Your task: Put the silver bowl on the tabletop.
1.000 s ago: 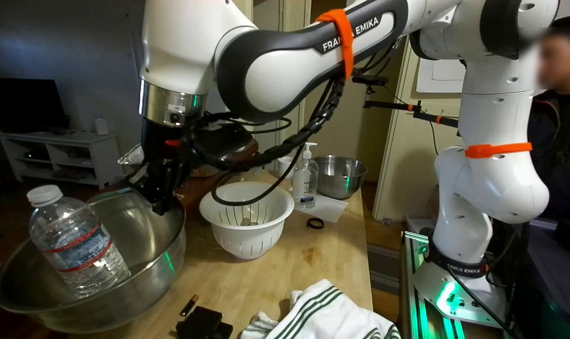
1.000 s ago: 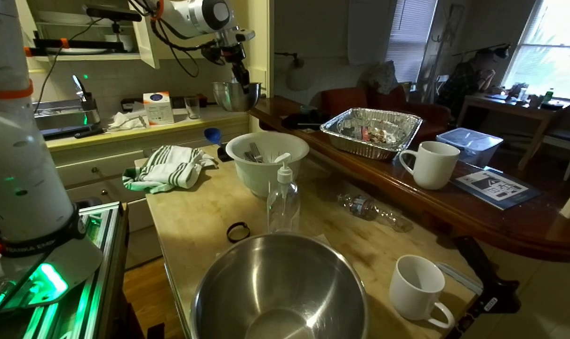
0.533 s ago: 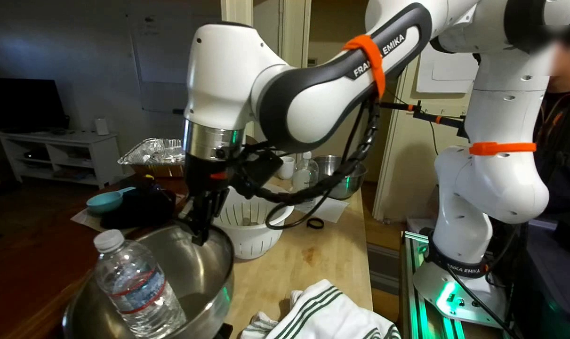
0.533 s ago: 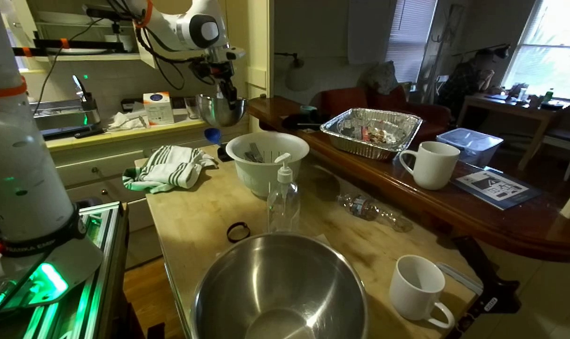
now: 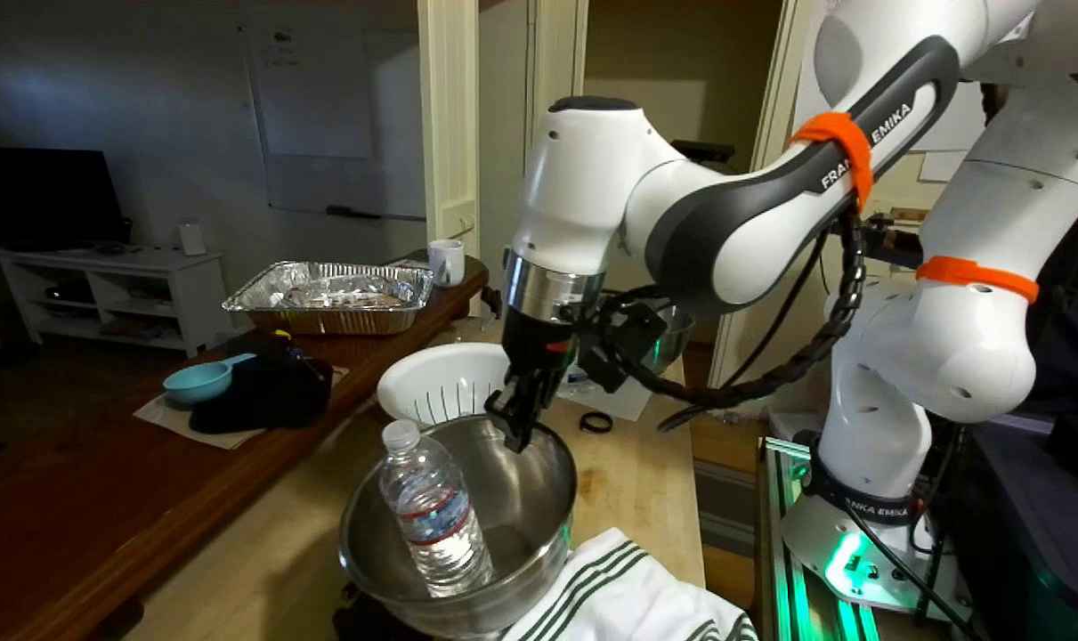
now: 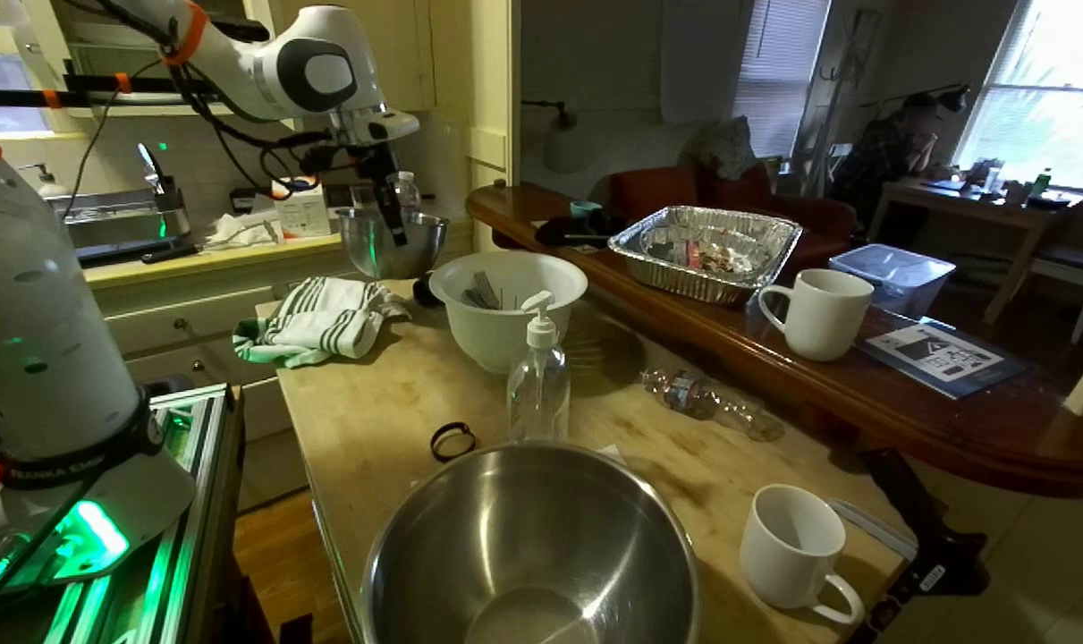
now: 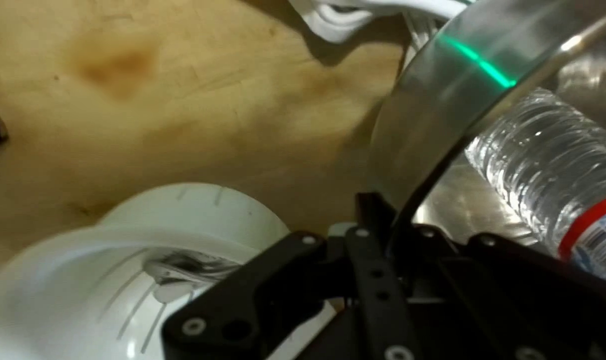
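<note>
within the last second i had swung the bowl (image 5: 516,512) inward, toward my base (image 5: 877,563), and it now seemed to hang from my jaws over the tabletop (image 5: 636,494), whereas earlier it had been farther out. my gripper (image 7: 397,227) held it by one edge, the steel wall pinched between the jaws. the bottle (image 5: 442,530) leaned inside it, on the inner side of the jaws; the colander (image 7: 82,295) stood near them on the outer side. i took the carry as nearly finished: what the task wanted, i judged, was a lowering and then a letting-go. yet the towel (image 5: 623,592) lay below the level of my jaws, close by the bowl, and a black thing (image 5: 360,617) showed partly beneath it, too hidden to name. i could not tell whether the bowl touched either one. coming straight down there might, i thought, set it crooked and roll the bottle, so a slight shift away from both before lowering seemed the wiser course.
</note>
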`<state>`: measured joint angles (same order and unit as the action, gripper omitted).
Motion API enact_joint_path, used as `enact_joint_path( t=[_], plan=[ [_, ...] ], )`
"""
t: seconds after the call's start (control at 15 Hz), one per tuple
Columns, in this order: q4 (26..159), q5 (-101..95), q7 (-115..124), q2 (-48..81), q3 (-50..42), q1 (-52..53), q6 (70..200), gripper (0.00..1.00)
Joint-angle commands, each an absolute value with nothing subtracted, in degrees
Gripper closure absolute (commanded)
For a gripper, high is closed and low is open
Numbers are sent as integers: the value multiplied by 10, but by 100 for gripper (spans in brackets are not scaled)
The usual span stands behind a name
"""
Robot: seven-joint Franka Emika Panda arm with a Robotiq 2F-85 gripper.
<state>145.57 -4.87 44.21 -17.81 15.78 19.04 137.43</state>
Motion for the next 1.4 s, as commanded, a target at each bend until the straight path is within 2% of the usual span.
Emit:
enact_joint_path(
  t=[0.0,0.07,0.33,0.4,0.73,1.33],
  plan=[
    [1575,-1,491,-320,130,199,1373,98],
    [1515,-16,457,-235,170,167,1372,93],
    [1570,-1,466,-299,159,166,1372,93],
    [1571,0,467,-301,159,167,1372,98],
    [1577,-13,484,-280,180,139,1328,98],
    [1580,-67,481,-246,208,104,1389,98]
  ],
)
